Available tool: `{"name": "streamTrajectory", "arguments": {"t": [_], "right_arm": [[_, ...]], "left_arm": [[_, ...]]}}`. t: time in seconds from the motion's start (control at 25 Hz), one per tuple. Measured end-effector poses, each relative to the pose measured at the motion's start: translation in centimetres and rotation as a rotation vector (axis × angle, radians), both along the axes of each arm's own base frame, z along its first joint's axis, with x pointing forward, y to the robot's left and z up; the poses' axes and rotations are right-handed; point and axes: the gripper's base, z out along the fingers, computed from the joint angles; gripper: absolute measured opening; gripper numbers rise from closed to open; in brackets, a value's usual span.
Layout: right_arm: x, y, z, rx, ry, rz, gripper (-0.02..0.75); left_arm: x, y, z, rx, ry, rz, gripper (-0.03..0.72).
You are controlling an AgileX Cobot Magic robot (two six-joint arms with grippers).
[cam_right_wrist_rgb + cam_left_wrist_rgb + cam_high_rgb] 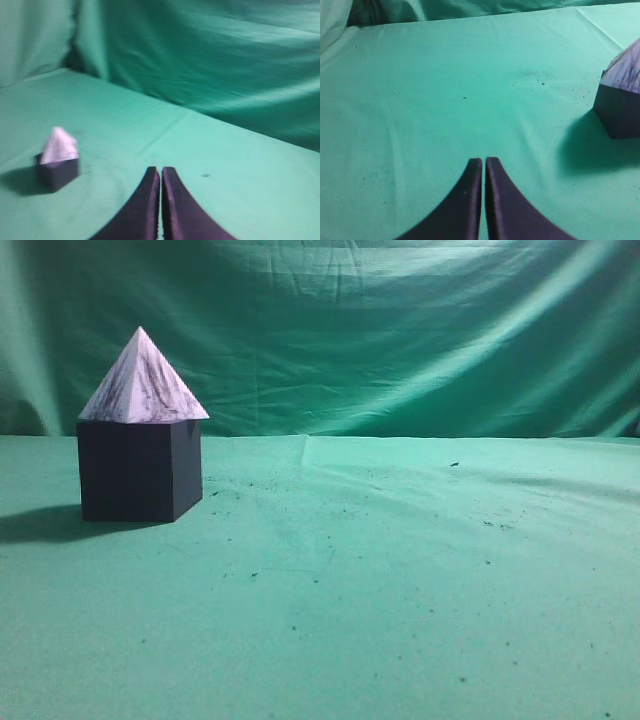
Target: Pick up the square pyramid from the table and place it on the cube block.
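The white, purple-streaked square pyramid (142,380) stands upright on top of the dark cube block (135,470) at the left of the green table (400,580). The stack also shows at the right edge of the left wrist view, pyramid (629,67) on cube (620,111), and small at the left of the right wrist view, pyramid (59,145) on cube (58,172). My left gripper (483,160) is shut and empty, over bare cloth to the left of the stack. My right gripper (160,170) is shut and empty, far from the stack. Neither gripper shows in the exterior view.
A green draped backdrop (400,330) closes off the far side of the table. Small dark specks (490,525) lie scattered on the cloth. The stack casts a shadow (40,523) to its left.
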Motion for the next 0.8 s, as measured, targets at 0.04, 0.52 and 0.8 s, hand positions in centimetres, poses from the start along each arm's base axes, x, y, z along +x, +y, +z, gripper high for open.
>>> {"name": "streamTrajectory", "arguments": {"t": [0.04, 0.52, 0.8], "right_arm": [[0.0, -0.3, -1.3, 0.019, -0.005, -0.053, 0.000], [0.1, -2.0, -11.9, 0.088, 0.133, -0.405, 0.000], [0.2, -2.0, -13.2, 0.075, 0.181, -0.415, 0.000]], "left_arm": [[0.0, 0.0, 0.0, 0.000, 0.000, 0.000, 0.000], [0.0, 0.0, 0.0, 0.000, 0.000, 0.000, 0.000], [0.0, 0.0, 0.0, 0.000, 0.000, 0.000, 0.000]]}}
